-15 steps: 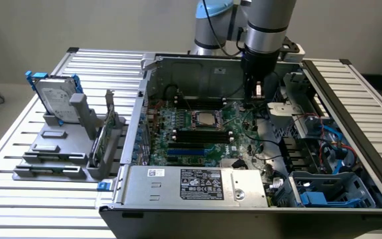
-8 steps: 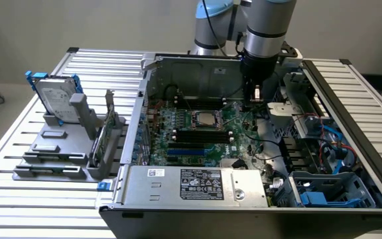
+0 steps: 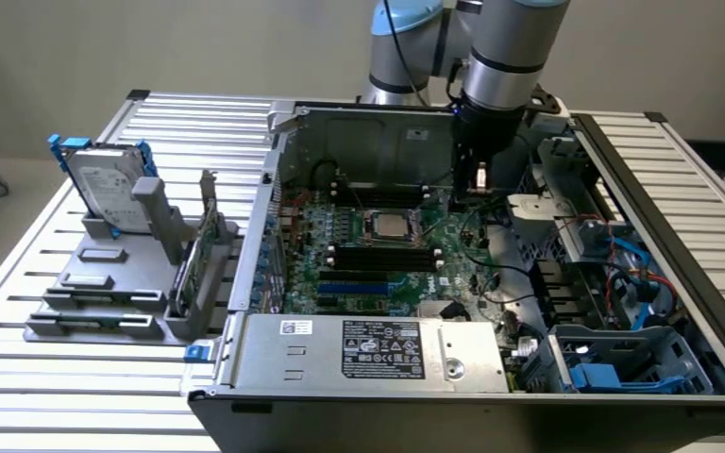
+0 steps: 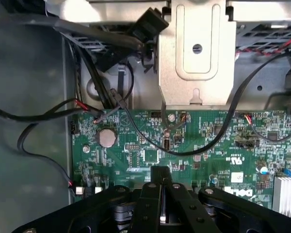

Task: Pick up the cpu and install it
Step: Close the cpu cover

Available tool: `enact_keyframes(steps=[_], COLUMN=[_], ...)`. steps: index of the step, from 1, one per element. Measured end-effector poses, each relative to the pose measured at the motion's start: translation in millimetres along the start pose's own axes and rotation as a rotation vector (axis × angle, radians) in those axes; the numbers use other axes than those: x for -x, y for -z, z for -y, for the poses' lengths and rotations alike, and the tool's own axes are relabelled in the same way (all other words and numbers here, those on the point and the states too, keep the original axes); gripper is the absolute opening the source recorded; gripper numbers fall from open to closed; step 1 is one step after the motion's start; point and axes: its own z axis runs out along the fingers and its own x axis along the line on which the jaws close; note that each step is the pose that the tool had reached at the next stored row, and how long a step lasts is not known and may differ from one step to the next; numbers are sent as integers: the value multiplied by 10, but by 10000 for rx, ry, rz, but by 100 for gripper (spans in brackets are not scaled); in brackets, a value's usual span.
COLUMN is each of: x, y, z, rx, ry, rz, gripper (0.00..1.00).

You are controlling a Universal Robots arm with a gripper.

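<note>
The slatted bench carries an open computer case, and the arm reaches down into it from above. On the case floor lies the green circuit board, with a square metal-framed socket near its middle.

A dull grey square sits inside that frame, and I take it for the cpu. It looks flat and level, though whether it is fully seated is too small to tell.

The jaws hang low over the board. In the wrist view the black fingers are drawn close together with nothing between them, so they hold nothing.

By my reading the installing step is at or near its end. Doing it well means the chip lies square in the frame with no corner riding up. It also means the jaws keep off the loose black cables and the metal bracket close by.

The cpu lies to the exterior view's left of the jaws, near them but plainly apart, not touching.
</note>
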Motion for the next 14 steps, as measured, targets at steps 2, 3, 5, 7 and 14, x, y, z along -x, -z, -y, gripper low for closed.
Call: enact_keyframes(steps=[2, 3, 5, 7, 14], x=[4, 6, 9, 12, 19], y=[0, -1, -1, -2, -5], z=[37, 58, 103, 148, 324], rx=[-89, -129, -209, -284, -501], ry=[1, 0, -3, -3, -8], rz=[3, 3, 6, 8, 11], gripper=[11, 11, 11, 11, 11])
